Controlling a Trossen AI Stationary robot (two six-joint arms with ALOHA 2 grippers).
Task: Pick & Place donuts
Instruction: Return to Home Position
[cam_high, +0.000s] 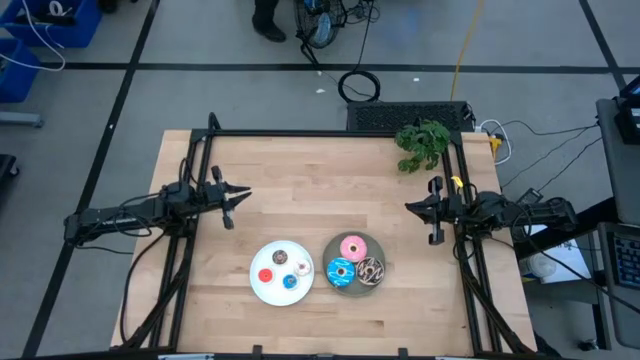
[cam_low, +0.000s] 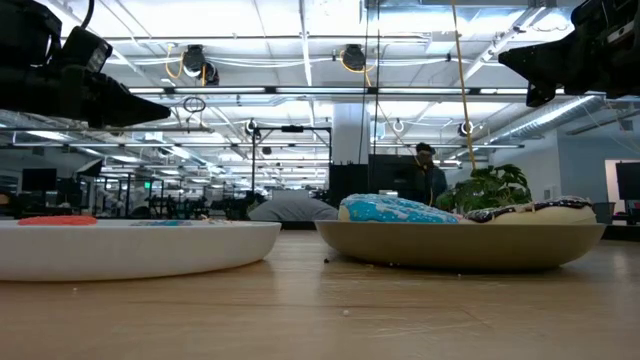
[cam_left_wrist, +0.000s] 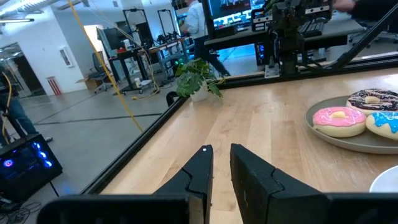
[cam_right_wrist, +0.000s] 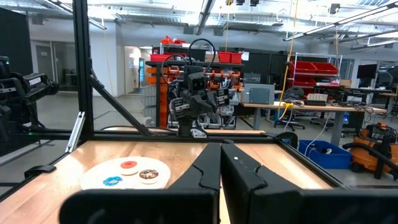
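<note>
Left gripper (cam_left_wrist: 222, 153) empty, fingers a slim gap apart, at table's left edge; right gripper (cam_right_wrist: 221, 149) empty, fingers together, opposite. Three larger donuts (cam_high: 352, 248) lie on grey plate (cam_high: 378, 244), four tiny donuts (cam_high: 289, 282) on white plate (cam_high: 256, 286). We judge placing done; only parking left.

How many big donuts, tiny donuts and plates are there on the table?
Big donuts: 3, big pink, big blue, big dark brown
Tiny donuts: 4, tiny brown, tiny white, tiny red, tiny blue
Plates: 2, white plate, grey plate
Total: 9
</note>
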